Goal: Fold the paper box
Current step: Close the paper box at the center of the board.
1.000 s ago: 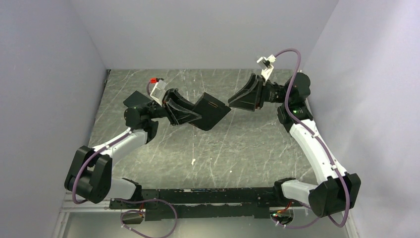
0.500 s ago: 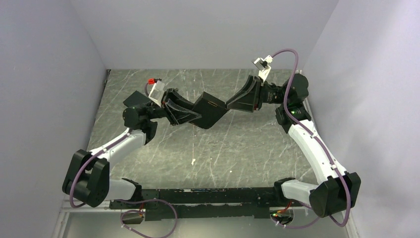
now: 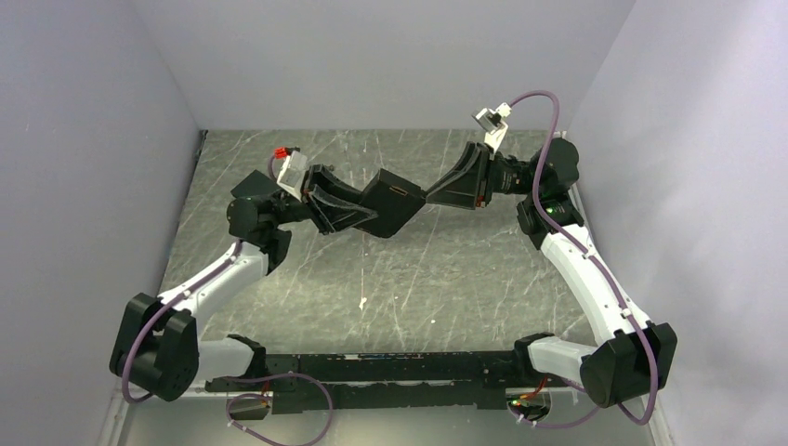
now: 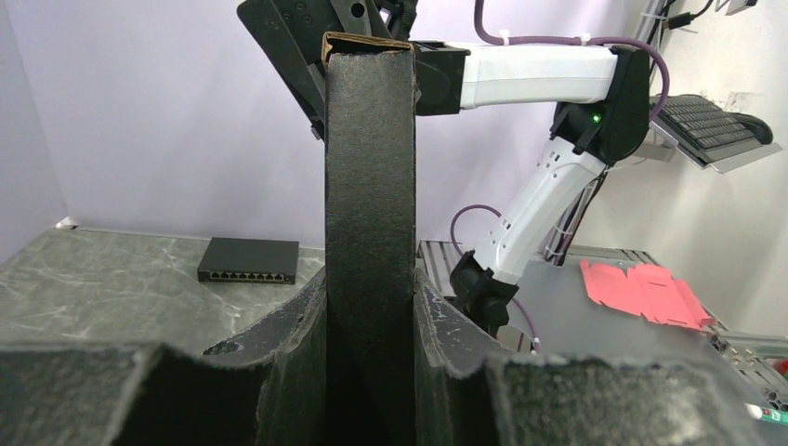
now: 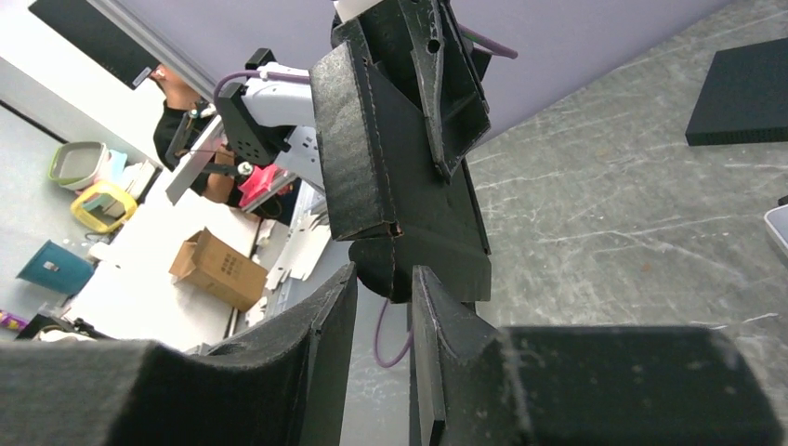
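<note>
Paper box (image 3: 398, 197) clamped in left pincer (image 3: 364, 216)

Top cam looks down from high behind; wrist cams sit close, facing each other across the box (image 3: 395, 200).

Paper box (image 3: 395, 203) hangs above your surface (image 3: 465, 269); left fingers (image 3: 336, 212) at its left end, right fingers (image 3: 451, 190) at its right corner.

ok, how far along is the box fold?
Done: paper box is off the table, partly folded, several walls up. In hand: left fingers clamp it; right fingers straddle a lower flap, grip unclear. Left: that flap looks untucked, box not closed.
</note>
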{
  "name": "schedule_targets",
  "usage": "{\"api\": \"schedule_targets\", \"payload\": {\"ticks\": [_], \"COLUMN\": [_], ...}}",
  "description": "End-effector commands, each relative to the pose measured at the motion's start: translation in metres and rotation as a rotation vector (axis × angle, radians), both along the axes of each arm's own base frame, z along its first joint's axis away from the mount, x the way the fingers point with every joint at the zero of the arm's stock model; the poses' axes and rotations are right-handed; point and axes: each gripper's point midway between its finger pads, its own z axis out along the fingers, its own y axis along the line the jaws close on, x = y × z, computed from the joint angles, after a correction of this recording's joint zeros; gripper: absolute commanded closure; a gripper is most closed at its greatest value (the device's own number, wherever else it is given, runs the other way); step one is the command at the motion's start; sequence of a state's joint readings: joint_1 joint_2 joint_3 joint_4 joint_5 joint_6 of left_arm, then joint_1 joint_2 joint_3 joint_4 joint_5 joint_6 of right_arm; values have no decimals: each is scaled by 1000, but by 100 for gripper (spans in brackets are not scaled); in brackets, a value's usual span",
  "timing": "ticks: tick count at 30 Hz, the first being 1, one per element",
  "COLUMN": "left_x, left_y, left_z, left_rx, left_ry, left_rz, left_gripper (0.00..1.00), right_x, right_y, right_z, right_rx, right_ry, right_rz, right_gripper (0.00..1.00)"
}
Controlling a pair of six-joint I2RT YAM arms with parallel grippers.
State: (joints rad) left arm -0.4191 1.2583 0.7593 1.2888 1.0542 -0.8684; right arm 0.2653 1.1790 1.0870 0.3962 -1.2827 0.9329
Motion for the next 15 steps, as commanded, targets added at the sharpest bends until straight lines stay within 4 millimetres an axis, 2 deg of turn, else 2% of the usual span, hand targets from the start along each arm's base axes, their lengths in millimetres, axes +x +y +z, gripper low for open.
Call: {"api": "schedule_targets", "payload": {"ticks": [1,8,15], "left_x": [1,2,2], "left_y": [6,6,6], "left_z": [19,16,12], "left_rx": [-36,-10,-1], "left_ry": [-77,-75,-69], "left_rz": [79,93,87], "left_gripper": [100,100,100], "right_x": [-2,3,-2], "right_y": [0,2,1], "right_z": [9,11,17], "right_rx": [16,24,37], "right_ry": [-8,15,8], "right_rz": [0,-2,11], "right_gripper": [69,72,72]}}
